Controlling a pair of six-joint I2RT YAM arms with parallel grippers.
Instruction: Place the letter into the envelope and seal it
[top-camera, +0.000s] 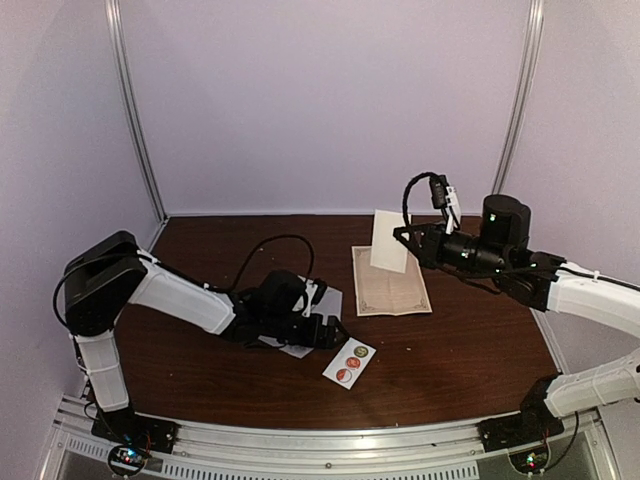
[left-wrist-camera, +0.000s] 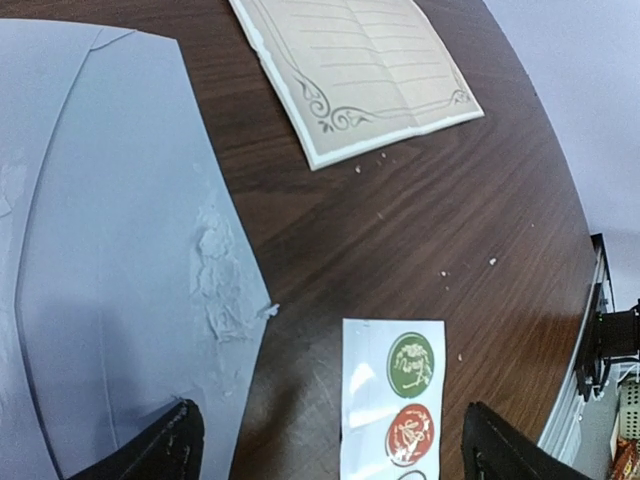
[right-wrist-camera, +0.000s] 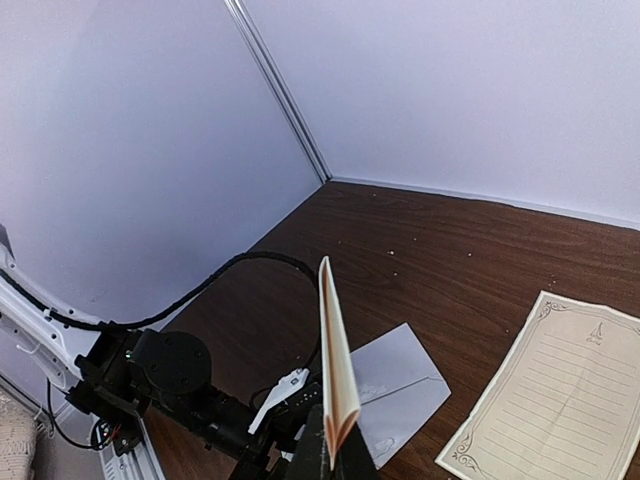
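Observation:
The pale grey envelope (top-camera: 329, 297) lies flat at the left centre, mostly under my left arm; it also shows in the left wrist view (left-wrist-camera: 110, 250) and the right wrist view (right-wrist-camera: 402, 388). My left gripper (top-camera: 334, 334) is open low over the table (left-wrist-camera: 330, 455), its left finger (left-wrist-camera: 165, 450) on the envelope's edge. My right gripper (top-camera: 405, 238) is shut on a folded cream letter (top-camera: 388, 240) and holds it upright in the air, seen edge-on in the right wrist view (right-wrist-camera: 335, 360).
A cream lined sheet with an ornate border (top-camera: 390, 281) lies flat under the right gripper, also seen at the left wrist view's top (left-wrist-camera: 360, 70). A white strip of round stickers (top-camera: 350, 363) lies between my left fingers (left-wrist-camera: 393, 400). Walls enclose the wooden table.

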